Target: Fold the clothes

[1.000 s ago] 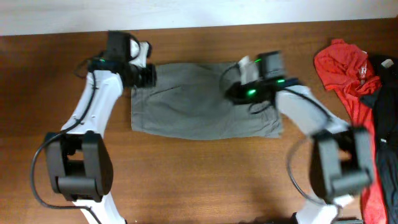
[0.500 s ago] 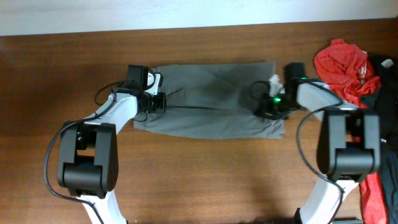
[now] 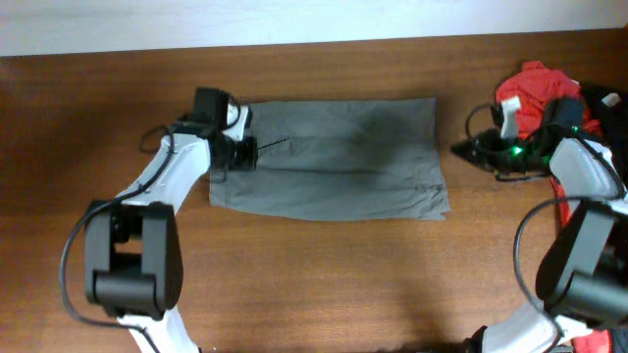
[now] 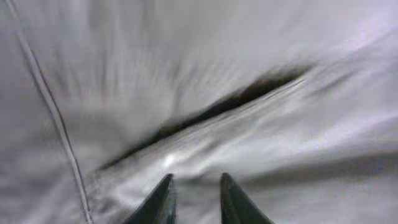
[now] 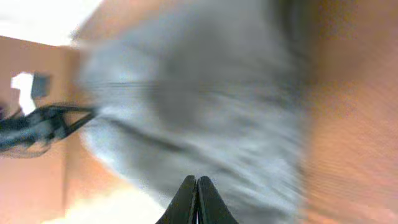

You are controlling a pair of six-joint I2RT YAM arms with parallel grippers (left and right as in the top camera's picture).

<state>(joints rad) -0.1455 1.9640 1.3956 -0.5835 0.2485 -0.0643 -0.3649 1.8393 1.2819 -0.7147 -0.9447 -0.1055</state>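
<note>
Right pincer (image 3: 459,150) newly off shorts (image 3: 334,162)

No readable text, labels, numbers (wrist views badly blurred).

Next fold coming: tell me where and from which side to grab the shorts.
Probably pinch the shorts at their right-hand short edge, coming in low from the right over the table: they lie flat, and that edge is free, with the shut right fingers beside it.
</note>
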